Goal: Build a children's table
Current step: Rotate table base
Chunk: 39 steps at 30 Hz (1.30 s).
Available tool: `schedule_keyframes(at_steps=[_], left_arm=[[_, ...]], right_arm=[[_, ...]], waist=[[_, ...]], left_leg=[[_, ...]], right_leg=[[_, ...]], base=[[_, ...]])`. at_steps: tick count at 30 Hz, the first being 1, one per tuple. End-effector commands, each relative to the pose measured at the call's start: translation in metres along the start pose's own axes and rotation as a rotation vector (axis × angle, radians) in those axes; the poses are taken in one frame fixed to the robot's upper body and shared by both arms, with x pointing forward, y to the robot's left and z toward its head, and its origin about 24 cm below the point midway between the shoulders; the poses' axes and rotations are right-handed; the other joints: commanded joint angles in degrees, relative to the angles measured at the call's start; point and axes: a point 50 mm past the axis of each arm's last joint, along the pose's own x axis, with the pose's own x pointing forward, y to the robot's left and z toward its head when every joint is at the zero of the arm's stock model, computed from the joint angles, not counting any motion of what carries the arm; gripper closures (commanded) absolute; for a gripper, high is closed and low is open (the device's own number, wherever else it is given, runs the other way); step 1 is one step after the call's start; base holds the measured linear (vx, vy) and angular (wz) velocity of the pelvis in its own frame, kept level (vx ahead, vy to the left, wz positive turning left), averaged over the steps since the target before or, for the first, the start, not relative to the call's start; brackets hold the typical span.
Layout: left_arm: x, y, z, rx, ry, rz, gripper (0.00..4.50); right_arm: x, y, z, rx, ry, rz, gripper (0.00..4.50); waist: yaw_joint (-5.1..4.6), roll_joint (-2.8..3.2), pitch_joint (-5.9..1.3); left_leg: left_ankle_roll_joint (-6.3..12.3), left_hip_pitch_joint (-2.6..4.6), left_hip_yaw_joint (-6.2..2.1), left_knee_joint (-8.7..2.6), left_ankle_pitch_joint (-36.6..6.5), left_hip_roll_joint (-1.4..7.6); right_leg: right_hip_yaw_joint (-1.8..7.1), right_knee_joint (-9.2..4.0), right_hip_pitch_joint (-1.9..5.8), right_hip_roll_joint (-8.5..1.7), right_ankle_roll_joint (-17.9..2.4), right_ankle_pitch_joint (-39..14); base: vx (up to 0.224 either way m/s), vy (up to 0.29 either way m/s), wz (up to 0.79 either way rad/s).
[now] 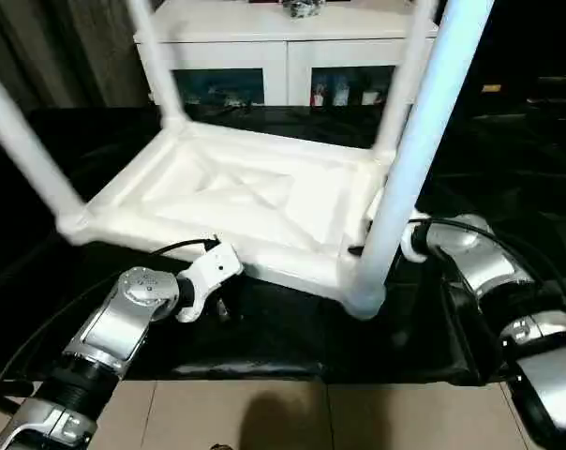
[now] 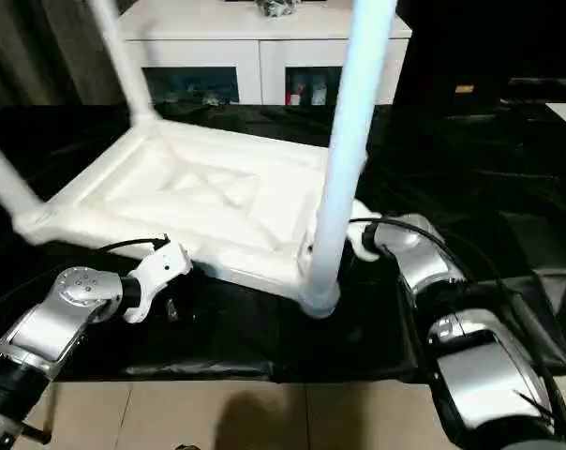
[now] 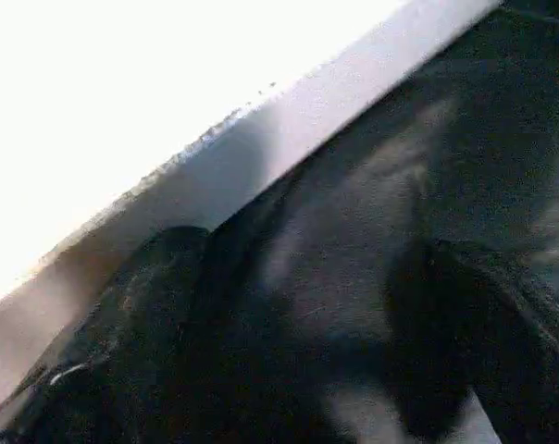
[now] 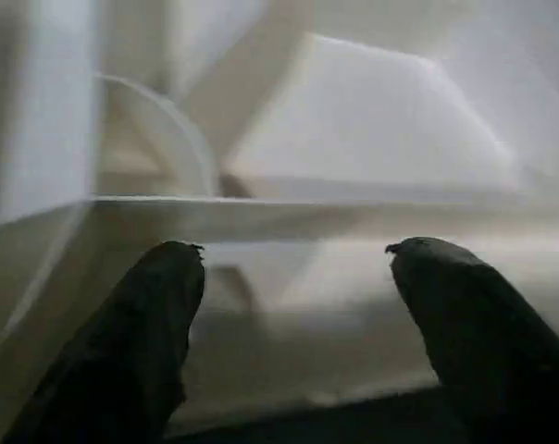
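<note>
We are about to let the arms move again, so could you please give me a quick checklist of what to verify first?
1. All four legs seated in the upturned tabletop: ok; near right leg stands in its corner socket.
2. Left gripper open beside the tabletop's near edge: ok.
3. Right gripper open, facing the tabletop rim: ok.
4. Either gripper touching the table: cannot tell.
5. Legs locked tight: cannot tell.

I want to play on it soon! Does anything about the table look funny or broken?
Nothing looks broken. The table lies upside down on the black cover, and its four legs point up, leaning outward a bit. That suits a table being put together.
</note>
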Motion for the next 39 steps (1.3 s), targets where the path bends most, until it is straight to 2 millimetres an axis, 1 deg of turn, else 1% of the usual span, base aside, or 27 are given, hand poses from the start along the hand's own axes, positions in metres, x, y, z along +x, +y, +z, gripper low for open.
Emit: schedule_keyframes(at_steps=[1,4,7,8,10,11,12,13,14,15,16,17,18,19,20,21,22,23,24,27,29,32,33,34,35,38,39], left_arm=[[-0.009,0.017,0.004,0.013,0.013,0.103,0.03],[-0.009,0.020,0.003,0.007,0.009,0.130,0.03],[-0.009,0.021,0.004,0.006,0.006,0.143,0.03],[-0.009,0.023,0.004,0.006,0.001,0.159,0.03],[-0.009,0.024,0.005,0.004,-0.003,0.170,0.03],[-0.008,0.026,0.006,0.005,-0.008,0.187,0.03],[-0.008,0.026,0.006,0.005,-0.008,0.187,0.03],[-0.006,0.031,0.008,0.004,-0.019,0.214,0.03],[-0.005,0.034,0.010,0.006,-0.027,0.229,0.03],[-0.005,0.036,0.012,0.007,-0.031,0.238,0.03],[-0.004,0.036,0.012,0.007,-0.032,0.239,0.03],[-0.003,0.042,0.016,0.007,-0.044,0.264,0.03],[-0.002,0.043,0.017,0.006,-0.046,0.270,0.03],[-0.002,0.044,0.018,0.008,-0.049,0.273,0.03],[0.000,0.047,0.022,0.017,-0.059,0.286,0.03],[0.001,0.050,0.026,0.020,-0.065,0.294,0.03],[0.001,0.050,0.026,0.020,-0.065,0.294,0.03],[0.002,0.052,0.028,0.026,-0.070,0.297,0.03],[0.002,0.052,0.028,0.026,-0.070,0.297,0.03],[0.005,0.054,0.032,0.033,-0.081,0.297,0.03],[0.007,0.055,0.034,0.039,-0.089,0.295,0.03],[0.012,0.055,0.038,0.064,-0.121,0.282,0.03],[0.014,0.054,0.040,0.080,-0.137,0.269,0.03],[0.016,0.053,0.042,0.084,-0.152,0.259,0.03],[0.018,0.052,0.044,0.093,-0.169,0.246,0.03],[0.019,0.054,0.045,0.108,-0.168,0.256,0.03],[0.017,0.057,0.045,0.111,-0.167,0.271,0.03]], right_arm=[[0.005,0.021,-0.021,0.048,0.072,0.120,0.82],[0.007,0.026,-0.014,0.062,0.024,0.162,0.82],[0.008,0.028,-0.011,0.067,0.001,0.177,0.82],[0.010,0.030,-0.007,0.078,-0.025,0.186,0.82],[0.012,0.032,-0.004,0.088,-0.042,0.192,0.82],[0.014,0.035,0.000,0.096,-0.059,0.206,0.82],[0.014,0.035,0.000,0.096,-0.059,0.206,0.82],[0.019,0.043,0.005,0.102,-0.087,0.241,0.82],[0.022,0.047,0.008,0.102,-0.095,0.255,0.82],[0.023,0.050,0.009,0.101,-0.099,0.263,0.82],[0.023,0.050,0.009,0.101,-0.099,0.264,0.82],[0.028,0.057,0.012,0.106,-0.111,0.284,0.82],[0.028,0.059,0.013,0.108,-0.114,0.289,0.82],[0.029,0.061,0.015,0.112,-0.118,0.292,0.82],[0.033,0.067,0.019,0.126,-0.134,0.306,0.82],[0.035,0.072,0.022,0.133,-0.143,0.310,0.82],[0.035,0.072,0.022,0.133,-0.143,0.310,0.82],[0.038,0.076,0.025,0.149,-0.146,0.306,0.82],[0.038,0.076,0.025,0.149,-0.146,0.306,0.82],[0.041,0.081,0.029,0.159,-0.152,0.294,0.82],[0.044,0.082,0.030,0.165,-0.150,0.263,0.82],[0.049,0.082,0.031,0.205,-0.132,0.199,0.82],[0.051,0.082,0.032,0.222,-0.129,0.184,0.82],[0.052,0.084,0.034,0.230,-0.131,0.177,0.82],[0.054,0.085,0.036,0.239,-0.134,0.170,0.82],[0.059,0.086,0.042,0.248,-0.142,0.121,0.82],[0.061,0.083,0.045,0.255,-0.154,0.078,0.82]], waist=[[-0.34,-0.32,-3.85],[-0.09,-0.59,-3.88],[0.08,-0.54,-3.92],[0.16,-0.87,-3.92],[0.21,-0.78,-3.89],[0.17,-0.93,-3.83],[0.23,-0.88,-3.82],[0.09,-1.19,-3.77],[0.30,-0.94,-3.68],[0.30,-0.94,-3.68],[0.35,-1.14,-3.75],[0.40,-1.04,-3.69],[0.36,-1.00,-3.82],[0.44,-1.00,-3.84],[0.45,-1.06,-3.74],[0.54,-0.86,-3.82],[0.54,-0.86,-3.82],[0.44,-1.00,-3.94],[0.48,-1.08,-3.88],[0.51,-1.04,-3.93],[0.42,-1.18,-3.85],[0.36,-1.14,-3.69],[0.30,-1.45,-3.58],[0.28,-1.68,-3.57],[0.33,-1.47,-3.56],[0.30,-1.35,-3.54],[0.19,-1.18,-3.53]], left_leg=[[1.20,2.18,-1.82,-4.84,-17.98,2.84],[1.25,2.24,-1.85,-4.86,-17.90,2.86],[1.20,2.27,-1.84,-4.86,-17.21,2.91],[1.50,2.16,-1.80,-4.82,-16.81,2.86],[1.35,2.18,-1.85,-4.90,-16.79,2.92],[1.35,2.11,-1.85,-4.97,-17.08,2.85],[1.12,2.23,-1.83,-4.97,-17.50,2.86],[0.88,2.13,-1.86,-5.05,-18.17,2.81],[0.21,2.37,-1.92,-5.17,-19.02,2.86],[0.21,2.37,-1.92,-5.17,-19.02,2.86],[-0.07,2.42,-1.90,-5.22,-19.34,2.88],[-0.66,2.44,-1.96,-5.32,-19.56,2.81],[-1.15,2.51,-2.07,-5.38,-19.87,2.89],[-1.30,2.57,-2.03,-5.38,-19.87,2.91],[-1.24,2.48,-2.04,-5.42,-19.83,2.82],[-1.46,2.48,-2.12,-5.51,-19.50,2.86],[-1.46,2.48,-2.12,-5.51,-19.50,2.86],[-1.65,2.36,-2.18,-5.51,-18.78,2.83],[-1.52,2.33,-2.18,-5.54,-18.59,2.82],[-1.53,2.39,-2.06,-5.47,-17.93,2.80],[-1.66,2.31,-2.07,-5.54,-18.59,2.80],[-2.49,2.42,-2.16,-5.71,-20.98,2.82],[-3.14,2.42,-2.35,-5.82,-22.47,2.81],[-3.33,2.47,-2.31,-5.90,-22.97,2.87],[-3.97,2.65,-2.44,-6.04,-23.58,2.97],[-5.23,2.90,-2.41,-6.19,-24.87,2.91],[-6.12,2.76,-2.58,-6.39,-25.64,2.89]], right_leg=[[0.83,-2.98,1.46,-0.53,-14.89,-8.09],[0.89,-2.99,1.43,-0.54,-14.53,-8.68],[0.91,-2.99,1.32,-0.59,-14.60,-8.16],[0.94,-2.95,1.41,-0.59,-14.60,-7.99],[0.97,-2.96,1.30,-0.65,-14.33,-8.74],[0.94,-3.05,1.31,-0.55,-14.18,-9.17],[0.95,-3.09,1.20,-0.59,-14.06,-9.78],[0.97,-3.20,1.21,-0.54,-13.70,-10.79],[1.07,-3.36,0.93,-0.55,-12.94,-11.96],[1.07,-3.36,0.93,-0.55,-12.94,-11.96],[1.08,-3.36,0.90,-0.60,-12.83,-12.14],[1.11,-3.41,0.83,-0.54,-12.35,-12.05],[1.11,-3.30,0.86,-0.65,-12.36,-11.57],[1.12,-3.29,0.81,-0.64,-12.33,-11.12],[1.13,-3.36,0.84,-0.53,-12.22,-10.60],[1.15,-3.21,0.93,-0.61,-12.15,-9.70],[1.15,-3.21,0.93,-0.61,-12.15,-9.70],[1.07,-2.95,1.05,-0.58,-12.34,-7.78],[1.07,-3.11,1.07,-0.58,-12.27,-7.67],[1.12,-3.03,1.09,-0.74,-12.69,-6.64],[1.12,-3.12,1.05,-0.81,-12.68,-7.71],[1.22,-3.40,0.86,-0.92,-11.96,-11.27],[1.28,-3.68,0.74,-1.01,-11.12,-13.88],[1.30,-3.77,0.67,-1.01,-10.81,-14.60],[1.32,-3.85,0.44,-1.05,-10.38,-15.28],[1.35,-3.85,0.07,-0.85,-9.91,-14.86],[1.33,-3.74,0.15,-0.91,-9.71,-14.46]], base=[[0.000,0.000,0.00],[0.000,0.000,0.00],[0.000,0.000,0.00],[0.000,0.000,0.00],[0.000,0.000,0.00],[0.000,0.000,0.00],[0.000,0.000,0.00],[0.000,0.000,0.00],[0.000,0.000,0.00],[0.000,0.000,0.00],[0.000,0.000,0.00],[0.000,0.000,0.00],[0.000,0.000,0.00],[0.000,0.000,0.00],[0.000,0.000,0.00],[0.000,0.000,0.00],[0.000,0.000,0.00],[0.000,0.000,0.00],[0.000,0.000,0.00],[0.000,0.000,0.00],[0.000,0.000,0.00],[0.000,0.000,0.00],[0.000,0.000,0.00],[0.000,0.000,0.00],[0.000,0.000,0.00],[0.000,0.000,0.00],[0.000,0.000,0.00]])
